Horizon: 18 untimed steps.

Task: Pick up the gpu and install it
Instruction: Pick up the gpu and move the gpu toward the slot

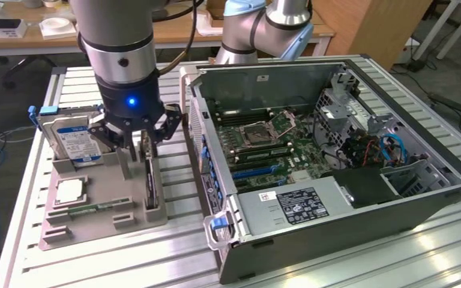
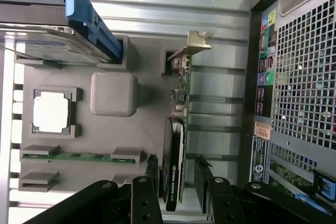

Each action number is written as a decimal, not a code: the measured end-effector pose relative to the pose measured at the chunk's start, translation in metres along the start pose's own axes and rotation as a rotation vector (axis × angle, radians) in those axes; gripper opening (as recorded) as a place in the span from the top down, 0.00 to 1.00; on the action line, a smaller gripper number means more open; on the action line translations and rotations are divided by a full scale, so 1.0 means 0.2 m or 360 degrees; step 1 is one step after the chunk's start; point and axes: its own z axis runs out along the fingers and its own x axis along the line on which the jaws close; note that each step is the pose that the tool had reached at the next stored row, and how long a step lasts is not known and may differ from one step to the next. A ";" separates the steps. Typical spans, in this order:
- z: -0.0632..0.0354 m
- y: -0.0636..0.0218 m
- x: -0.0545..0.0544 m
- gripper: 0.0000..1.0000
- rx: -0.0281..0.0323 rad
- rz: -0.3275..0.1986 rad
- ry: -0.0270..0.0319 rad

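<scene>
The gpu (image 1: pixel 150 183) is a thin dark card with a silver bracket (image 2: pixel 194 45) at one end. It stands on edge in a slot of the grey holder (image 1: pixel 94 227) on the exterior view's left. My gripper (image 1: pixel 140 150) hangs directly over it, open. In the wrist view the gripper (image 2: pixel 177 170) has one black finger (image 2: pixel 152 167) on each side of the gpu (image 2: pixel 176 145), with a small gap on both sides. The open computer case (image 1: pixel 422 198) lies to the exterior view's right, its motherboard (image 1: pixel 271 141) and blue card slots (image 1: pixel 254 171) exposed.
The holder (image 2: pixel 113 93) also carries a hard drive (image 1: pixel 74 141) with a blue rail, a square processor (image 1: pixel 69 191) and a green memory stick (image 1: pixel 94 209). The case's rear panel (image 2: pixel 304 77) stands close beside the gpu. A second robot arm (image 1: pixel 254 30) stands behind the case.
</scene>
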 end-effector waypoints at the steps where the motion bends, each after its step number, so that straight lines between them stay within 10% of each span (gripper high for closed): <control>1: 0.003 -0.001 0.00 0.58 -0.00001 0.0000 -0.00002; 18: 0.038 -0.027 0.00 0.58 0.00023 0.0056 -0.00029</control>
